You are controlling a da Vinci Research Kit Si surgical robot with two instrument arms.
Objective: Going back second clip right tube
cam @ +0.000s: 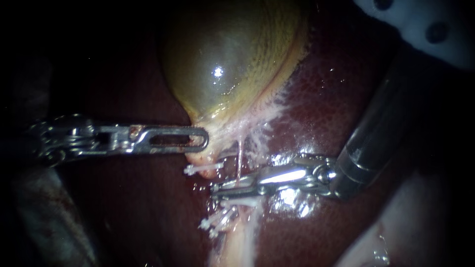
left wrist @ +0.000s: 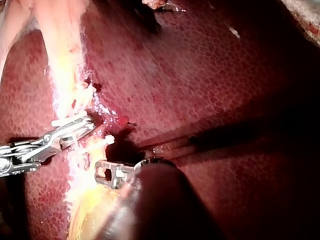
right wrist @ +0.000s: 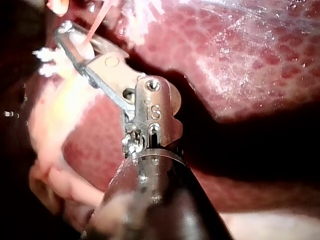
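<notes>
The greenish gallbladder (cam: 227,59) hangs over the dark red liver (cam: 321,99). My left instrument (cam: 200,143) comes in level from the left, its slotted jaws shut on the gallbladder's neck. A thin pale tube (cam: 240,158) runs down from the neck and crosses my right instrument (cam: 217,188). Its jaws lie across the tube with a narrow gap, which shows in the right wrist view (right wrist: 65,32). A white clip (cam: 242,202) sits just below those jaws. Another clip (cam: 202,169) lies under the neck, and a third clip (cam: 217,225) is lower on the pale stalk.
A white plate with dark holes (cam: 420,24) fills the upper right corner. Pale tissue (cam: 376,247) lies at the lower right. In the left wrist view my right instrument (left wrist: 87,125) reaches across the yellowish stalk ahead of my left instrument (left wrist: 100,172).
</notes>
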